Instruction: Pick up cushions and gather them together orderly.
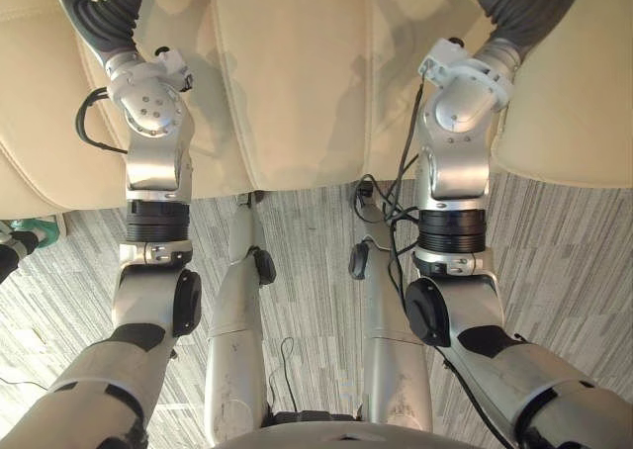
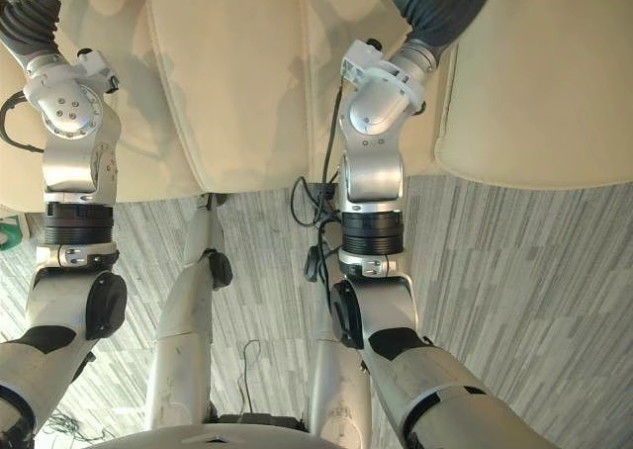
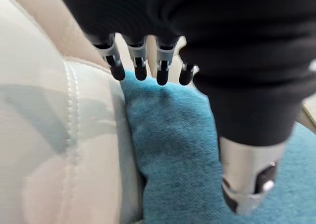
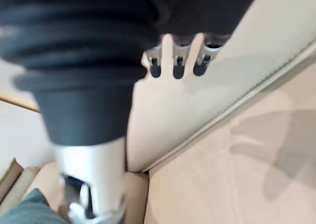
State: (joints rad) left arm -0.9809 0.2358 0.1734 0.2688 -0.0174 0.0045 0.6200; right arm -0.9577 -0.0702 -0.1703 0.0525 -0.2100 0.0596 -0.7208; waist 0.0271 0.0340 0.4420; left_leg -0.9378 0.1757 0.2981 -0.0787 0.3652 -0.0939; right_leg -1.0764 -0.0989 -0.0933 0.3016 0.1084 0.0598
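Note:
A teal cushion (image 3: 182, 150) lies against a cream sofa cushion (image 3: 59, 135) with a stitched seam. My left hand (image 3: 139, 61) hovers just over the teal cushion, fingers straight and open, thumb (image 3: 249, 184) apart from them and holding nothing. My right hand (image 4: 178, 63) is open too, with straight fingers stretched out before the cream sofa armrest (image 4: 217, 100), above the seat (image 4: 222, 184). A bit of teal cloth (image 4: 22, 209) shows at that view's corner. In the eye views both arms reach forward over the sofa seat (image 1: 287, 73).
The cream sofa's front edge (image 1: 297, 177) runs across before me, with the sofa's armrest at the right. Grey striped carpet (image 1: 574, 261) lies below it. A small green object (image 1: 35, 226) rests on the floor at the far left.

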